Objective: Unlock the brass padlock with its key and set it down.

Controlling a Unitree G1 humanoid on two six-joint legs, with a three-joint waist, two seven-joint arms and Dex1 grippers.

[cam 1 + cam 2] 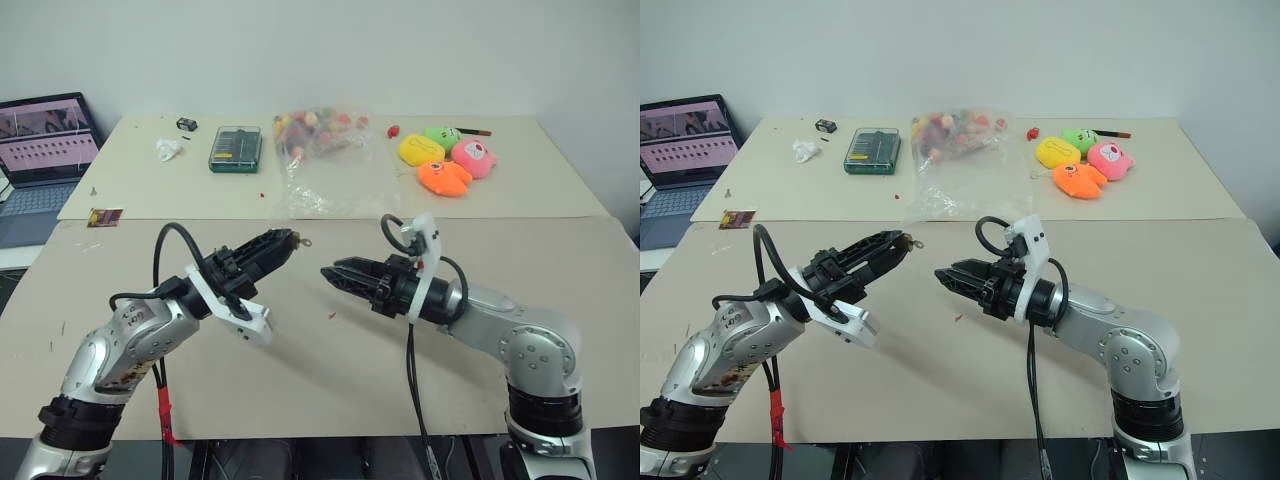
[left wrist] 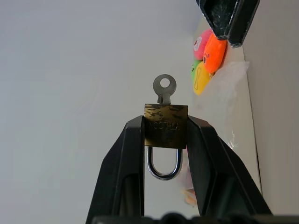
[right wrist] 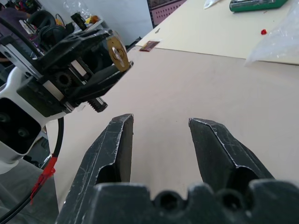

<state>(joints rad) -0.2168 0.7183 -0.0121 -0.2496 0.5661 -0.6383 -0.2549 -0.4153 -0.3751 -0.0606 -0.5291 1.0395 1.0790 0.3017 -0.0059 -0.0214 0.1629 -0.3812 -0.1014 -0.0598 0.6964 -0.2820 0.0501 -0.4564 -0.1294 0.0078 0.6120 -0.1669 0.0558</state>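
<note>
Left claw (image 2: 164,140) clamped on the brass padlock (image 2: 166,126), held up above the tabletop (image 1: 300,380); shackle (image 2: 163,165) lies between the fingers and looks closed. Key (image 2: 164,88) sits in the keyhole, its round head sticking out toward the right claw (image 1: 328,273). Right claw empty, fingers apart, aimed at the key, a short gap off. Step in hand: reaching for the key. Next move calls for pinching that small head squarely, then turning it.

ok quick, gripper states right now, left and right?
Left gripper: shut on the brass padlock, the key sticking out of it.
Right gripper: open, holding nothing.
</note>
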